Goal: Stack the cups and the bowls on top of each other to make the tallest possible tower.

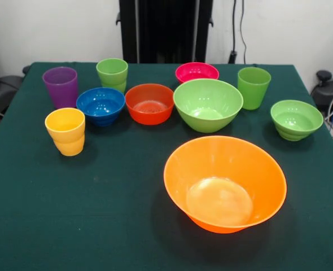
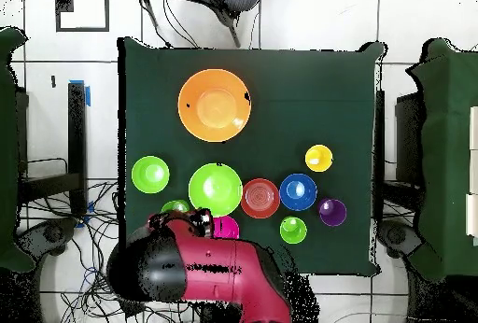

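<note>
All cups and bowls stand apart on the dark green table (image 1: 99, 214), nothing stacked. The huge orange bowl (image 1: 224, 182) (image 2: 214, 105) is nearest the front camera. Behind it in a row are the blue bowl (image 1: 100, 105), red-orange bowl (image 1: 149, 103), large light green bowl (image 1: 207, 104) and small green bowl (image 1: 296, 119). The pink bowl (image 1: 197, 72) is further back. The yellow cup (image 1: 65, 131), purple cup (image 1: 60, 86) and two green cups (image 1: 112, 73) (image 1: 253, 86) stand upright. The red arm (image 2: 219, 273) is drawn back; its black end (image 2: 187, 218) overlaps the pink bowl (image 2: 226, 229) and one green cup (image 2: 173, 207).
The black pedestal (image 1: 165, 31) stands behind the table's far edge. Cables (image 2: 89, 245) lie on the floor beside the table. A chair stands at the table's near edge.
</note>
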Motion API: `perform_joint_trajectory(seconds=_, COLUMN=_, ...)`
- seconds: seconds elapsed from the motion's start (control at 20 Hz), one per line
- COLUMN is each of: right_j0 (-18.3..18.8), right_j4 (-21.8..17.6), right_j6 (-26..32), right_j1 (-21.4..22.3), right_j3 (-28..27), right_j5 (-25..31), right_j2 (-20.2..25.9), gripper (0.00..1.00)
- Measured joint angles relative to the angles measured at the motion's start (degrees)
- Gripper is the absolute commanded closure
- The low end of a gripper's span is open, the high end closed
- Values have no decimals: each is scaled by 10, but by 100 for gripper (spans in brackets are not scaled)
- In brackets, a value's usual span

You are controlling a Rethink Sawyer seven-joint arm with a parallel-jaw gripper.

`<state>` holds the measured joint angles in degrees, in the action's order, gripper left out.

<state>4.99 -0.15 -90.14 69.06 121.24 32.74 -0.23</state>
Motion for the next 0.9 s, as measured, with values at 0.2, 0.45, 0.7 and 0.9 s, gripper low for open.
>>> perform_joint_trajectory(seconds=0.2, right_j0=17, right_j4=0, right_j6=0, right_j1=-10, right_j3=-21, right_j5=0, right_j2=1, gripper=0)
perform_joint_trajectory(seconds=0.45, right_j0=36, right_j4=0, right_j6=0, right_j1=-25, right_j3=-44, right_j5=0, right_j2=3, gripper=0)
perform_joint_trajectory(seconds=0.7, right_j0=53, right_j4=-1, right_j6=0, right_j1=-40, right_j3=-63, right_j5=0, right_j2=10, gripper=0)
perform_joint_trajectory(seconds=0.9, right_j0=75, right_j4=-1, right_j6=0, right_j1=-54, right_j3=-73, right_j5=0, right_j2=21, gripper=0)
